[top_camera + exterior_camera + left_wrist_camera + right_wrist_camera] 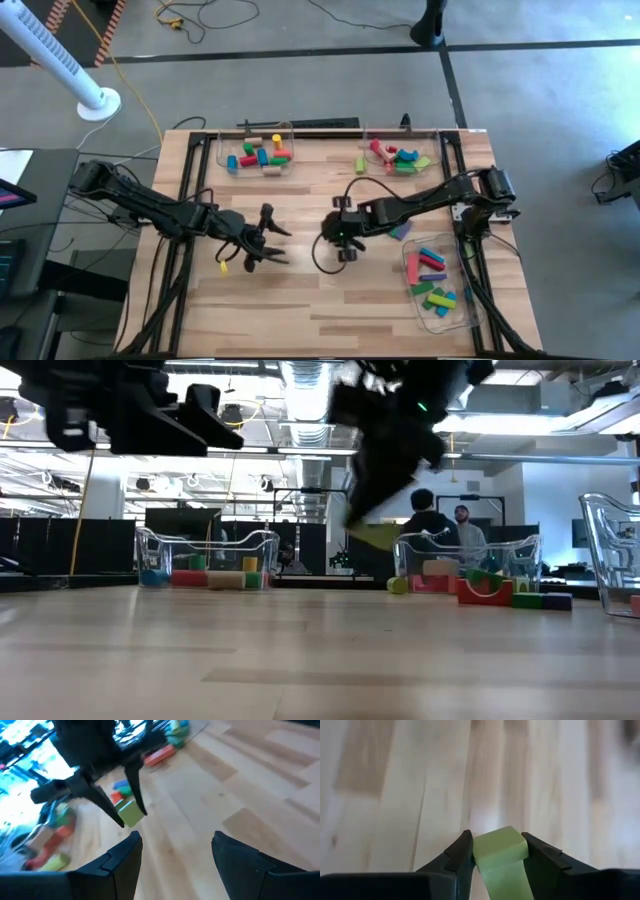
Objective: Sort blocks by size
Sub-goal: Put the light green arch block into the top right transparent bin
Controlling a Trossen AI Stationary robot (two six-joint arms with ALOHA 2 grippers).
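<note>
From above, I see a table (300,300) made of pale wooden planks. My left gripper (268,240) sits left of the middle, its two dark fingers spread apart with nothing between them. My right gripper (335,240) is in the middle of the frame. Three clear plastic trays hold bright blocks: one at upper middle (256,157), one at upper right (400,157), one at lower right (437,282).

From table height, the right gripper (362,520) hangs at upper middle with a flat green block (375,537) at its tips, up off the wood. The left arm (120,410) is a dark shape at the upper left. Two people (440,520) stand far back, right of the middle.

In the left wrist view, my own fingers (125,857) stand wide at the bottom. Above them, the right gripper (127,815) pinches the green block (130,813), a smooth square piece.

In the right wrist view, the dark fingers (462,852) squeeze the light green block (500,847) from both sides. It has flat faces and soft corners, over streaky wood.
</note>
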